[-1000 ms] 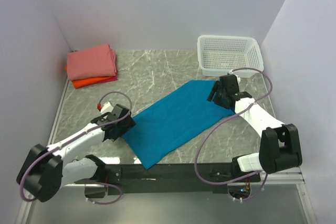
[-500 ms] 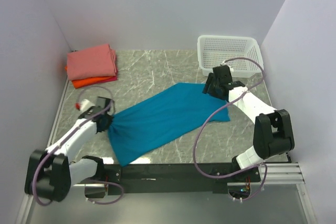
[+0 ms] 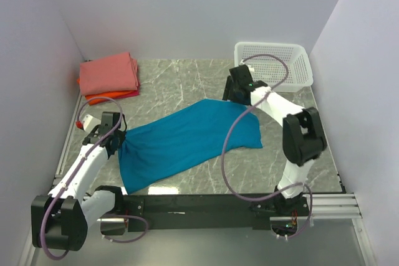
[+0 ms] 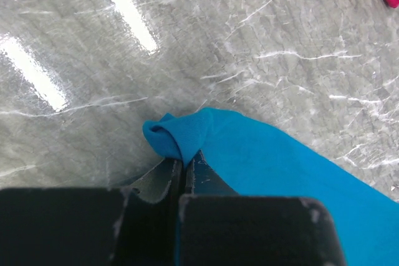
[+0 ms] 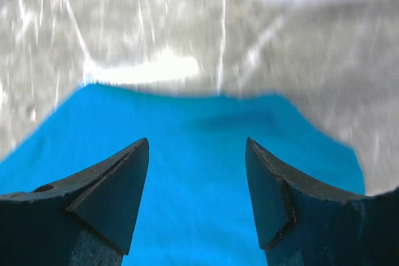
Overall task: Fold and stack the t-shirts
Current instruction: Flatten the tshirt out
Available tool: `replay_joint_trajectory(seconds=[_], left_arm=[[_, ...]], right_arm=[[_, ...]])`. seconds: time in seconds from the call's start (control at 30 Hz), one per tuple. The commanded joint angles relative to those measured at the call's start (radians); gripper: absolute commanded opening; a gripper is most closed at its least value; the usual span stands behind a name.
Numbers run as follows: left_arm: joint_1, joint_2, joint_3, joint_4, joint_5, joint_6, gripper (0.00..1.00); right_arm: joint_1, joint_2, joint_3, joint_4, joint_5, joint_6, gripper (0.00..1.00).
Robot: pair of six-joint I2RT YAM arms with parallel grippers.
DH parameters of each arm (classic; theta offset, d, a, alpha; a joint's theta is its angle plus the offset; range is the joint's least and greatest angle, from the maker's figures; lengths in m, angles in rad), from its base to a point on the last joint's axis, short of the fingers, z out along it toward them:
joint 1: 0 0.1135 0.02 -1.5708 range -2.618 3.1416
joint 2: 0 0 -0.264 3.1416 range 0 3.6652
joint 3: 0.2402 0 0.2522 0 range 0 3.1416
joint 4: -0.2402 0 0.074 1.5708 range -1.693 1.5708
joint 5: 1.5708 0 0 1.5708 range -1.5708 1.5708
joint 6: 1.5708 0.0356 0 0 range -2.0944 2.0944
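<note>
Tabletop (image 3: 181, 82) carries a teal shirt (image 3: 187, 144) lying diagonally; the left fingers (image 4: 159, 182) clamp its bunched left corner, the right fingers (image 5: 118, 179) hover apart over its far edge. Folded shirts (image 3: 109, 74) sit stacked at far left.

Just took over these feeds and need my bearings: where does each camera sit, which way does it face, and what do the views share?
Top external: high behind the arm bases, looking down on the table; both whole arms, the blue shirt, the folded stack and the basket show.
Left wrist: on the left arm, looking down along the left gripper, shut on a bunched shirt edge.
Right wrist: on the right arm, looking down through the open right gripper onto the shirt.
Shared: all three show the blue shirt.
</note>
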Motion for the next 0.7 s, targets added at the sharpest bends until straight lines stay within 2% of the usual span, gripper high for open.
replay_joint_trajectory(seconds=[0.0,0.17,0.37,0.43,0.47,0.53,0.57,0.67], left_arm=[[0.007,0.011,0.047,0.009,0.001,0.01,0.01],[0.008,0.008,0.044,0.005,-0.01,-0.002,0.01],[0.01,0.019,0.047,-0.008,-0.033,-0.012,0.01],[0.01,0.025,0.051,-0.008,-0.037,-0.016,0.01],[0.01,0.027,0.051,-0.006,-0.04,-0.019,0.01],[0.011,0.024,0.066,-0.006,-0.036,-0.036,0.01],[0.011,0.02,0.073,0.0,-0.033,-0.033,0.01],[0.011,0.007,0.138,-0.032,-0.048,-0.036,0.01]], right_arm=[[-0.008,0.11,0.153,-0.055,0.078,-0.022,0.7],[-0.005,0.245,0.256,-0.12,0.078,0.013,0.66],[-0.003,0.273,0.192,-0.099,0.026,0.102,0.61],[-0.003,0.293,0.195,-0.091,0.026,0.111,0.57],[-0.005,0.296,0.198,-0.083,0.034,0.113,0.35],[-0.003,0.278,0.195,-0.065,0.038,0.111,0.15],[-0.003,0.269,0.195,-0.048,0.038,0.107,0.0],[-0.003,0.194,0.191,-0.033,0.058,0.088,0.0]])
